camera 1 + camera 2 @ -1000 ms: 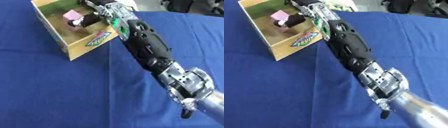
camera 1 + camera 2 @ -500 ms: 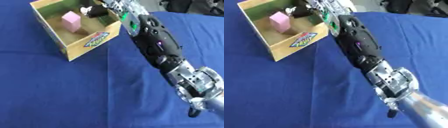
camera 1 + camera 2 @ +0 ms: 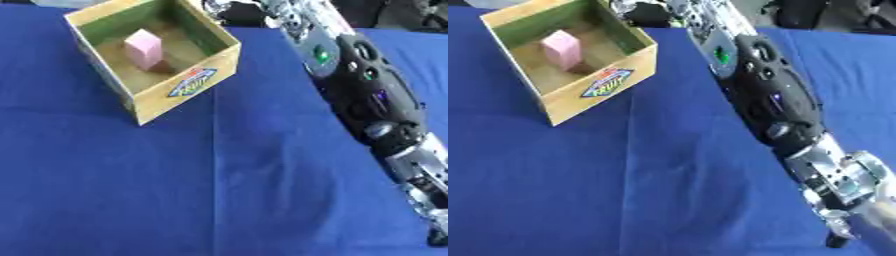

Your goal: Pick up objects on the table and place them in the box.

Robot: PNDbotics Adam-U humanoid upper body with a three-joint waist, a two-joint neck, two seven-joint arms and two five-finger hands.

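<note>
- The box [image 3: 153,60] sits at the far left of the blue surface [image 3: 131,190], with its open top facing up, so you can drop things in from above.
- A pink block [image 3: 144,48] stands upright inside the box, on the brown floor, near the middle. It looks like it is already put away.
- Just beside the block, at its foot, is a small dark patch. You cannot tell from here if that is a shadow or another thing.
- Your right arm [image 3: 763,95] reaches from the lower right up toward the top of the view, passing just beside the far right corner of the box.
- Your right hand [image 3: 636,9] is at the very top edge, past the back of the box. Only a bit of it shows, so you cannot tell if the fingers are curled, straight, or holding anything.
- Your left hand does not show in either view.
- The blue cloth in front of the box shows nothing else to pick up. If more things are waiting, they are out of view.
- The arm is high over the cloth and not touching the box, which is good. My guess is that a low swing could bump the box's corner and push it.
</note>
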